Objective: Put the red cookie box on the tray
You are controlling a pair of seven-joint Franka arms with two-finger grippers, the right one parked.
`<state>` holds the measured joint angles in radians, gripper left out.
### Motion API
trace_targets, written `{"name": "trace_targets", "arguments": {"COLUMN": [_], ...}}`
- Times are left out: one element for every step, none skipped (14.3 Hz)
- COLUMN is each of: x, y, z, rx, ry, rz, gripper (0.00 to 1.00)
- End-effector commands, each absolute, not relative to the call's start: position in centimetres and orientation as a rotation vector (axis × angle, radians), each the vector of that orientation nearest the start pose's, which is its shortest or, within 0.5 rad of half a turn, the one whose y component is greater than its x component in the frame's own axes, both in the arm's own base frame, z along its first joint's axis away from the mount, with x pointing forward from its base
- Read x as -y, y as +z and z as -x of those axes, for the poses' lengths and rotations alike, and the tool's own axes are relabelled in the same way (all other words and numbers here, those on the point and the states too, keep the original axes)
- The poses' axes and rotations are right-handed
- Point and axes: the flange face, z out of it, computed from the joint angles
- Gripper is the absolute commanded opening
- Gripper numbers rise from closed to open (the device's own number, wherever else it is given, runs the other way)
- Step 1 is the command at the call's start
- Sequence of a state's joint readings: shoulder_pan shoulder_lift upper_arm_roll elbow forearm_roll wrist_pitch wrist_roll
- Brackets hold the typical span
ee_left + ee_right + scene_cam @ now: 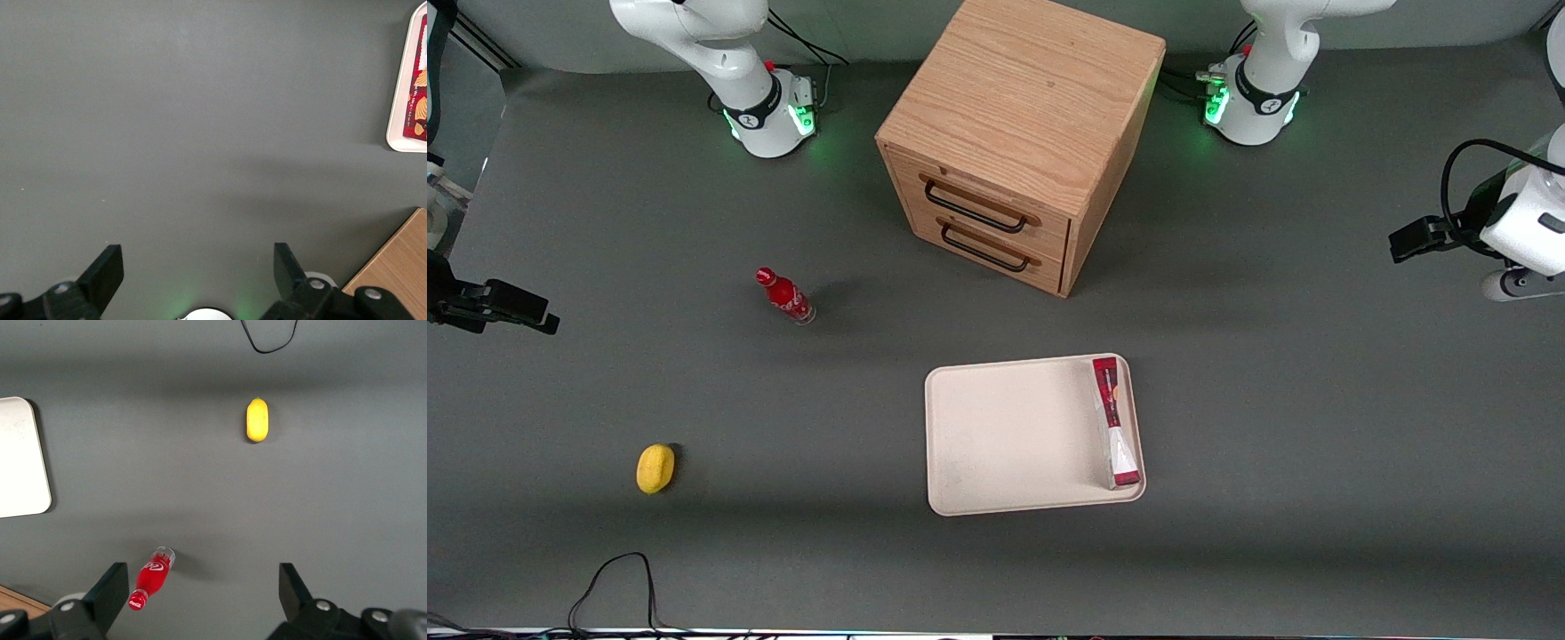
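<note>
The red cookie box (1115,421) already lies on the cream tray (1005,436), inside the rim along the edge toward the working arm's end of the table, its long side running with that edge; from the front it seems to lean up against the rim rather than lie quite flat, though you cannot be sure of that. By my reading the placing step is done and what remains is only to retire the arm. Your left gripper (1409,240) hangs well apart from the tray, out at the working arm's end of the table and farther from the front camera than the box; in the wrist view the gripper (198,270) has its fingers spread wide with nothing between them, over bare grey table, and only a corner of the tray (399,113) with the box (419,80) shows. If you judge the box settled, the next move calls for nothing near it: keep the arm clear of the wooden drawer cabinet (1014,142) as you park.
</note>
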<state>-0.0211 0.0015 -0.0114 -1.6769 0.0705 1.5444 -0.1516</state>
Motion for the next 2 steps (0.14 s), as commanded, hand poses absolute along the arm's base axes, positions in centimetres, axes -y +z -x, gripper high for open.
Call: {"name": "trace_targets", "arguments": {"x": [1.31,1.33], "y": [57.9,57.74], "z": [-54.9,-54.99], "rx": [0.195,0.214], "ry": [0.185,0.187], "rz": [3.037,3.036], "gripper": [1.0,1.0]}}
